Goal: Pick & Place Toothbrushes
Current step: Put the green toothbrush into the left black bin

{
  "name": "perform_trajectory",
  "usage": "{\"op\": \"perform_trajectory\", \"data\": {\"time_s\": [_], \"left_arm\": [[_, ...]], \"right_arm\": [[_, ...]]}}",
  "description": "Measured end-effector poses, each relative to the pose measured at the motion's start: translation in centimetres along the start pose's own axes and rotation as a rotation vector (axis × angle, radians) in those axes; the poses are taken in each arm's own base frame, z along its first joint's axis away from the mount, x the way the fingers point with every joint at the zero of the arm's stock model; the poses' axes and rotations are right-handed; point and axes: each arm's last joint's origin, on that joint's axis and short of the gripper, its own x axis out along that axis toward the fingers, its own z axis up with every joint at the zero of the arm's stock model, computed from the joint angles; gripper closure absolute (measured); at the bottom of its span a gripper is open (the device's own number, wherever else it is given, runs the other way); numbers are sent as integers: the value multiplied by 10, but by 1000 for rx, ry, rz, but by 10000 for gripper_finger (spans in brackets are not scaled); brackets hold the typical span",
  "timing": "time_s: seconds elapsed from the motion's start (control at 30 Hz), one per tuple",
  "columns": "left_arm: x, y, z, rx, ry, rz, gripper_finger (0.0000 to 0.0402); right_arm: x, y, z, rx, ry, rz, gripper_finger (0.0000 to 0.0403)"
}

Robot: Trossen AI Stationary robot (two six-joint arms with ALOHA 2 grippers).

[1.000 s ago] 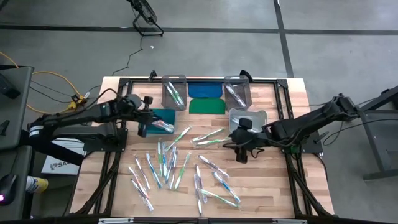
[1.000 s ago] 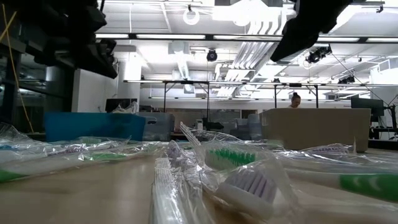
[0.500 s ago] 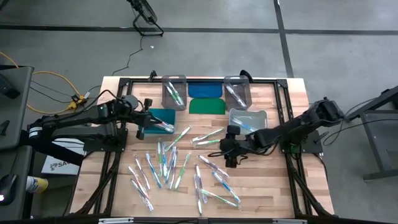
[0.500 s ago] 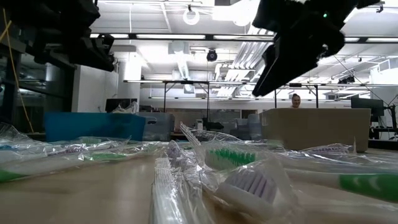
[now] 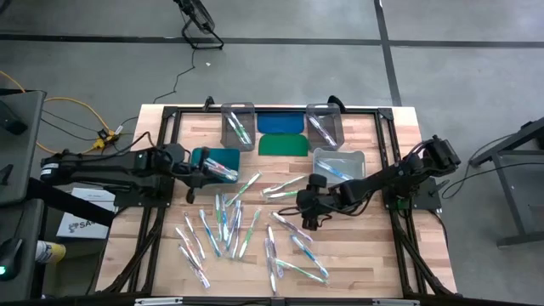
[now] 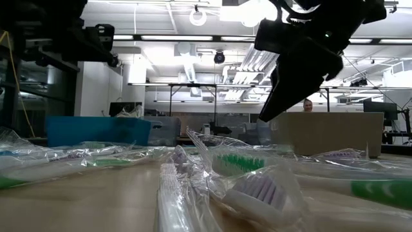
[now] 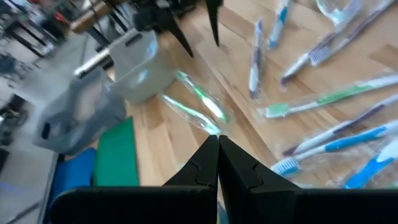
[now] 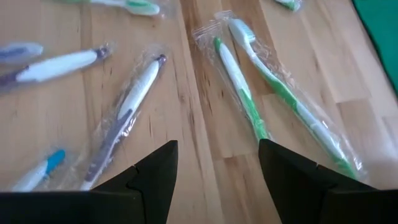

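Several wrapped toothbrushes lie scattered flat on the wooden table. My right gripper hangs open low over the middle of the table. In its wrist view a wrapped pair of green toothbrushes lies ahead of the gap between its fingers, and a purple one lies ahead of one finger. It touches none of them. My left gripper is shut and empty, just beside the teal bin, which holds a toothbrush.
Two clear bins with toothbrushes stand at the far edge, with a blue lid and a green lid between them. A third clear bin sits behind my right gripper. A black frame borders the table.
My right gripper has come down and moved toward the table's left, from beside the clear bin to low over the central toothbrushes, staying open. My left arm has moved toward the table's near edge and turned, staying shut.
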Motion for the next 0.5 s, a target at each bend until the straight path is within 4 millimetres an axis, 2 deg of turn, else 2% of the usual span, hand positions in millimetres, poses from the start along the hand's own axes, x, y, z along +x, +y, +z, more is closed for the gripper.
{"op": "perform_trajectory", "data": {"time_s": [0.1, 0.23, 0.5], "left_arm": [[-6, -3, -2, 34, -27, 23, 399], [-17, -4, -1, 67, -80, 65, 399], [-38, -7, 1, 109, -146, 123, 399]], "right_arm": [[2, -4, 1, 88, 12, 11, 186], [5, -11, 3, 117, 55, 77, 186], [9, -29, 15, 62, 75, 115, 186]]}}
